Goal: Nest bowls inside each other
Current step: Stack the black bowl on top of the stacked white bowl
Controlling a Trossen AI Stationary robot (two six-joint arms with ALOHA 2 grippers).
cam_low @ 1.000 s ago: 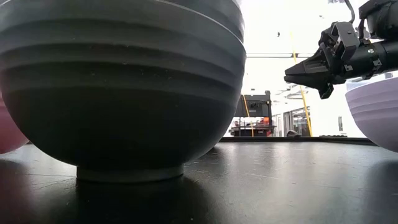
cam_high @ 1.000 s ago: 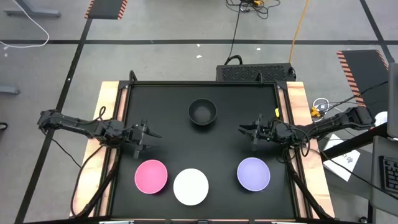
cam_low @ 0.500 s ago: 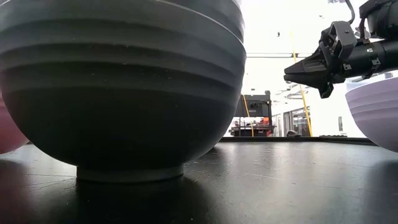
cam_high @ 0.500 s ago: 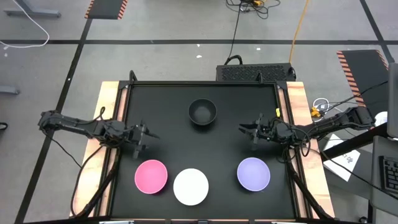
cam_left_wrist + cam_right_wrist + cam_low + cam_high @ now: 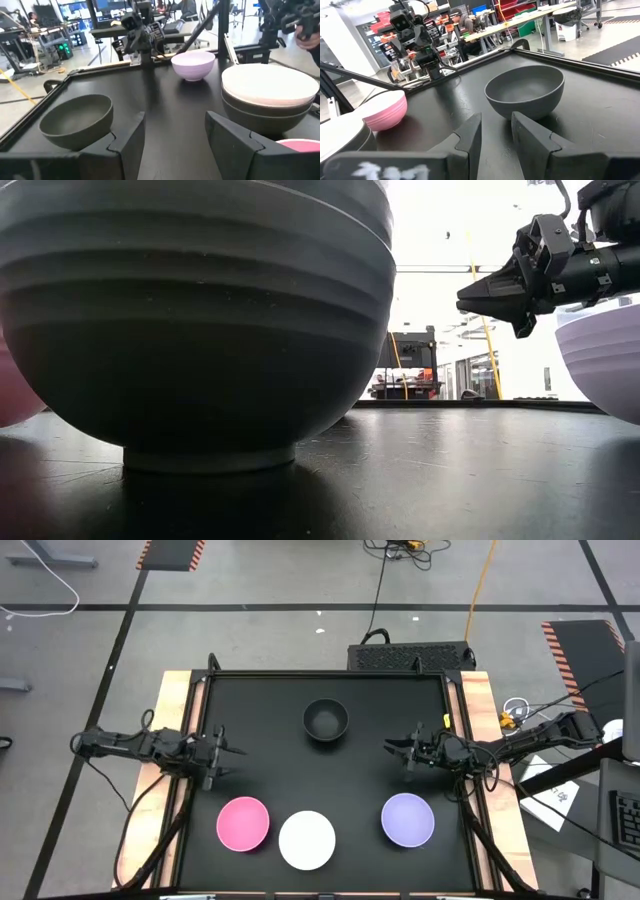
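Note:
A black bowl (image 5: 325,720) stands alone on its foot toward the table's far side; another, under the white bowl, fills the low view (image 5: 200,320). Along the near edge sit a pink bowl (image 5: 243,823), a white bowl (image 5: 307,839) and a lavender bowl (image 5: 408,819). In the left wrist view the white bowl (image 5: 270,85) rests nested in a black bowl (image 5: 267,117). My left gripper (image 5: 226,753) hovers open at the left, above the pink bowl's far side. My right gripper (image 5: 398,750) hovers at the right, between the lone black bowl and the lavender one, fingers narrowly open (image 5: 495,132).
The black mat is framed by wooden side rails (image 5: 170,710). A dark box (image 5: 410,656) sits just beyond the far edge. Bare mat lies between the two grippers, in the table's middle. Workbenches and equipment fill the room beyond.
My left gripper has drawn back toward the table's left edge, staying open. The right arm and all bowls have kept still.

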